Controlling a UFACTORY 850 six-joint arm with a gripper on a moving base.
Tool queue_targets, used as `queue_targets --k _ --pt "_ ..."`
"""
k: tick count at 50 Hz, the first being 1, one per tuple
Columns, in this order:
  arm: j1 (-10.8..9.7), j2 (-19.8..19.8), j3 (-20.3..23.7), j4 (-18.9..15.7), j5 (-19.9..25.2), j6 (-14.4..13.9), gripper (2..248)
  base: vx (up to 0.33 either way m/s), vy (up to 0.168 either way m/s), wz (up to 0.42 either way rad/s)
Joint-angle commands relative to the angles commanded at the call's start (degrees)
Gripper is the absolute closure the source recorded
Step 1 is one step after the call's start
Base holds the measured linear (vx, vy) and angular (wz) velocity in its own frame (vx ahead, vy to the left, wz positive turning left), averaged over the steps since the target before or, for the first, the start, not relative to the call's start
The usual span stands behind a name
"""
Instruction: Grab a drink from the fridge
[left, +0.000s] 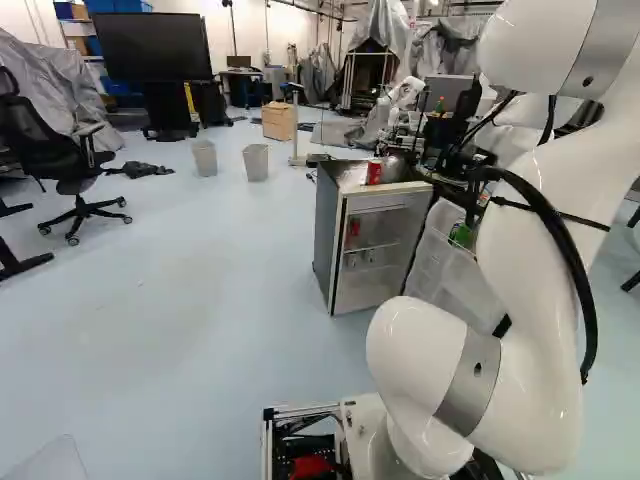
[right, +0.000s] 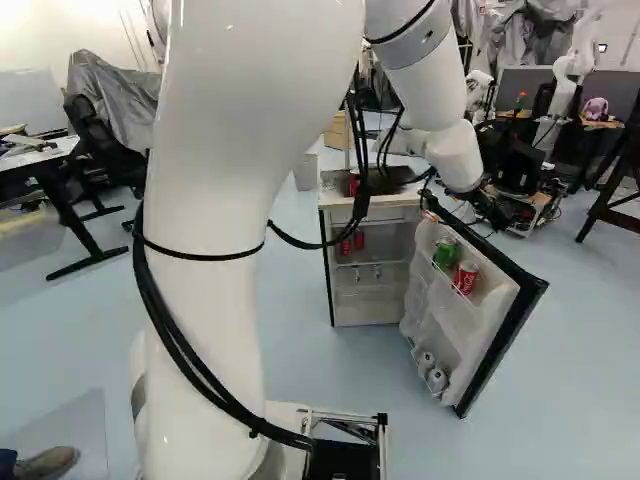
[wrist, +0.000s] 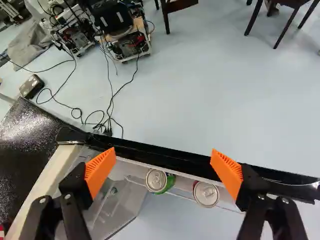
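Where the green metal can (wrist: 157, 180) and red metal can (wrist: 206, 194) stand: upper shelf, open white fridge door (right: 455, 338).
Black two-fingered gripper (right: 490, 211): fingers apart, nothing grasped.
In the way: black door rim (wrist: 165, 157), close beside both cans.
Fridge top (left: 350, 181): small red can (left: 374, 172).
Floor (wrist: 200, 95) beyond: loose black cables (wrist: 108, 131).

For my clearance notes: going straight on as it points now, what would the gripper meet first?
Probably the fridge door's black top edge, just beside the green can; depth is unclear, so the gripper might pass it towards the floor.
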Motion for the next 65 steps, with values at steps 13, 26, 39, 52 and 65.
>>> queue_targets --k 13,26,39,52,65 --pt "-1.4 -1.8 -2.9 1.7 -3.8 0.0 3 0.000 0.000 0.000" --pt "-2.8 -4.1 -6.0 2.9 -6.9 0.0 3 0.000 0.000 0.000" --pt "-4.1 -6.5 -9.1 3.1 -7.8 0.0 3 0.000 0.000 0.000" --pt "-5.4 -9.0 -12.4 3.1 -8.1 0.0 3 0.000 0.000 0.000" --pt "-6.6 -11.5 -15.8 3.1 -10.0 0.0 3 0.000 0.000 0.000"
